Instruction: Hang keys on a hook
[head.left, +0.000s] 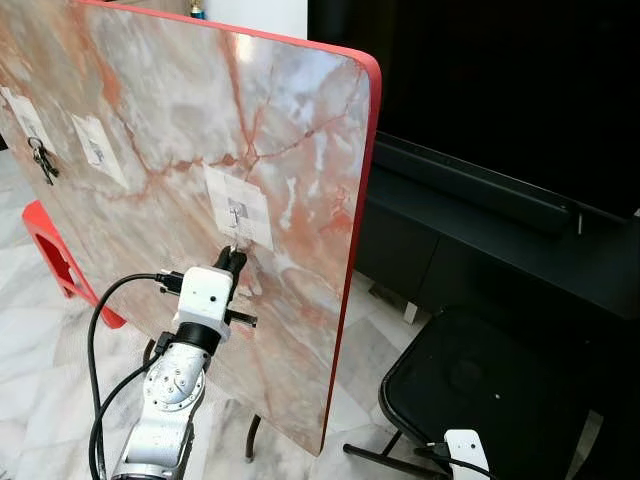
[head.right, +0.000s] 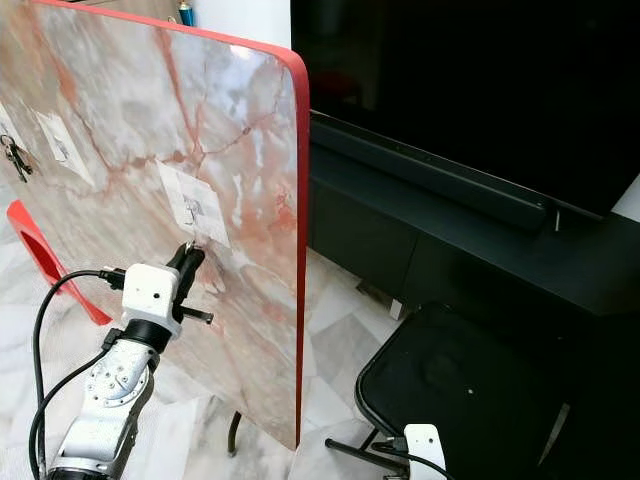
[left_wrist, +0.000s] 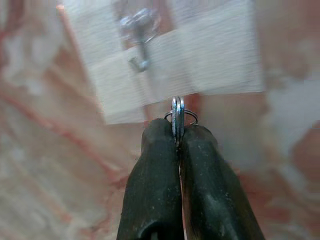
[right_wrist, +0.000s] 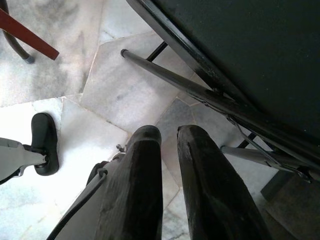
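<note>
Left gripper (left_wrist: 176, 142): jaws clenched on keys (left_wrist: 177, 116), just below hook (left_wrist: 139, 35) on its white pad | marbled red-edged board (head.left: 300, 110), tilted | right gripper (right_wrist: 167, 137): jaws slightly parted, over marble floor (right_wrist: 65, 65) beside black stool (head.left: 470, 385) | dark TV unit (head.left: 520, 230) behind.

Most of the keys (left_wrist: 177, 119) hidden between the left gripper (left_wrist: 179, 137) fingers, hook (left_wrist: 138, 31) blurred in the left wrist view, a second key bunch (head.left: 42, 160) (far left) too small to count, marble board (head.left: 180, 120) cut off at the left edge.
</note>
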